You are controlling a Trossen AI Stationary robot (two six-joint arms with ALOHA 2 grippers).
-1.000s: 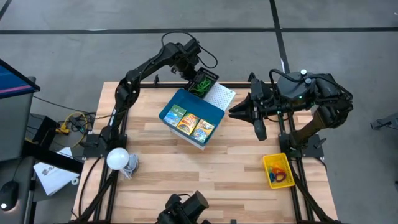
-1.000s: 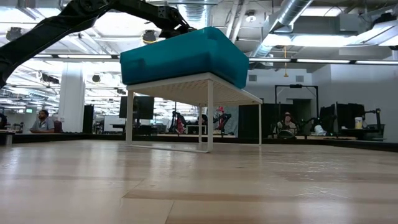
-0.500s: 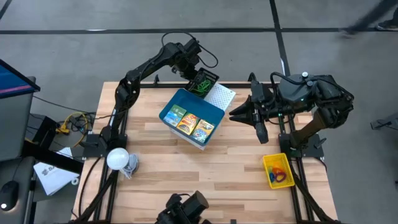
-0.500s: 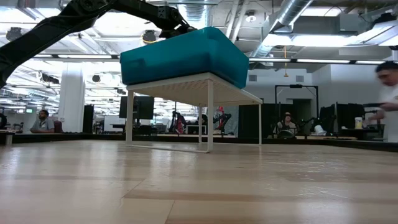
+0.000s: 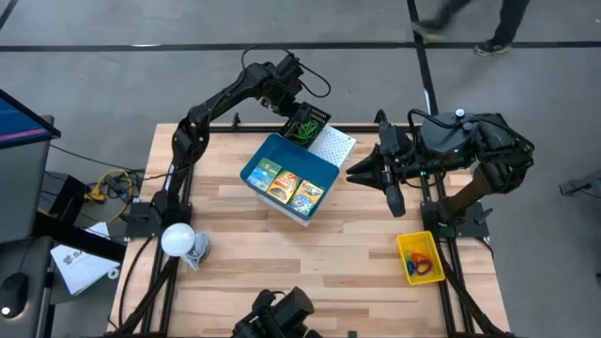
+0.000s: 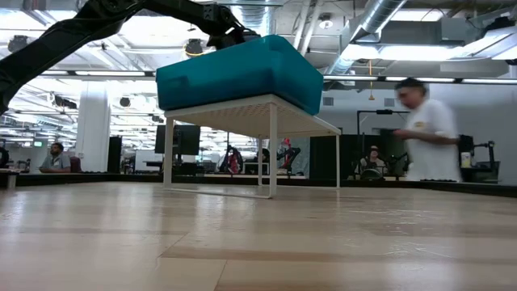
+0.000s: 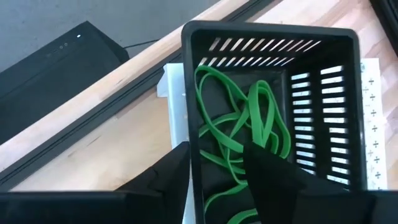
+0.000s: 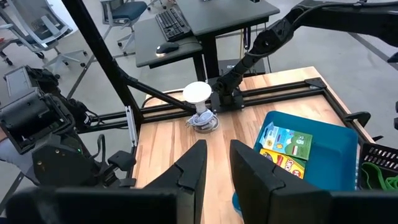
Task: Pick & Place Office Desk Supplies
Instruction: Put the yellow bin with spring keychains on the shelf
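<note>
On your wooden table, green rubber bands lie in the black tray beside the blue tray. Your left gripper straddles its wall, fingers parted. Your right gripper hovers alongside, fingers slightly apart, empty.

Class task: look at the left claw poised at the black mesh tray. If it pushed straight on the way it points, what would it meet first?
Most likely the tangle of green rubber-band loops inside the black mesh tray. The left claw straddles that tray's near wall, one finger already inside, just above the loops; exact depth is unclear.
</note>
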